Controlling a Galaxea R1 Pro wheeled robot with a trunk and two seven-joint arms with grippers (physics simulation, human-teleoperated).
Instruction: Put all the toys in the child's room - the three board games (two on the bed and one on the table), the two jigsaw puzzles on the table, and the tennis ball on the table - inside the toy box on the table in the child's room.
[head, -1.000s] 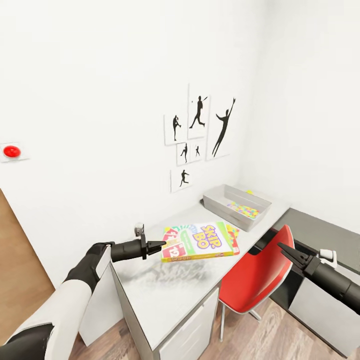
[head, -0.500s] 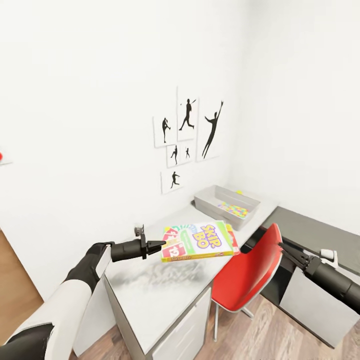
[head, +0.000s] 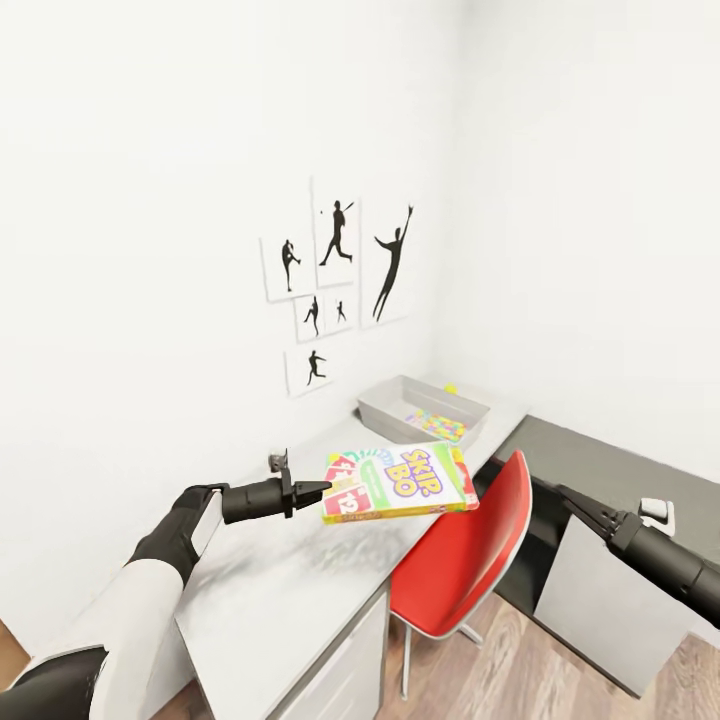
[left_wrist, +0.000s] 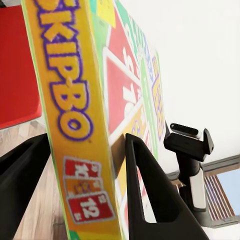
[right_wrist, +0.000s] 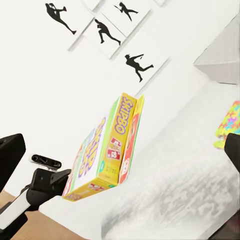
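The robot's left gripper (head: 318, 490) holds a Skip-Bo board game (head: 398, 483) in mid-air above the near half of the grey worktop (head: 290, 590), its jaws closed on the box's short end at the 9 o'clock side. In the left wrist view the two dark fingers (left_wrist: 150, 190) sit on either face of the yellow-edged box (left_wrist: 75, 115), pinching it between them. The box lies nearly flat in the head view, lid up, with its far end reaching toward 3 o'clock over the top of a red chair (head: 462, 560) pushed up to the worktop.

Beyond the game, toward 1 o'clock, the grey toy box (head: 422, 408) stands at the far end of the worktop against the wall, well apart from the held game. A multicoloured jigsaw puzzle (head: 436, 424) lies inside it, and a small yellow-green object, too small to identify, shows at its far rim. On the wall at 11 o'clock hangs a cluster of black silhouette pictures (head: 335, 290) of ball players.

The right gripper (head: 562, 491) points in from 4 o'clock beside a dark second worktop (head: 620, 470), holding nothing; its tapered jaws are wide open. The right wrist view shows the game (right_wrist: 105, 150) held on edge by the left gripper (right_wrist: 70, 176).
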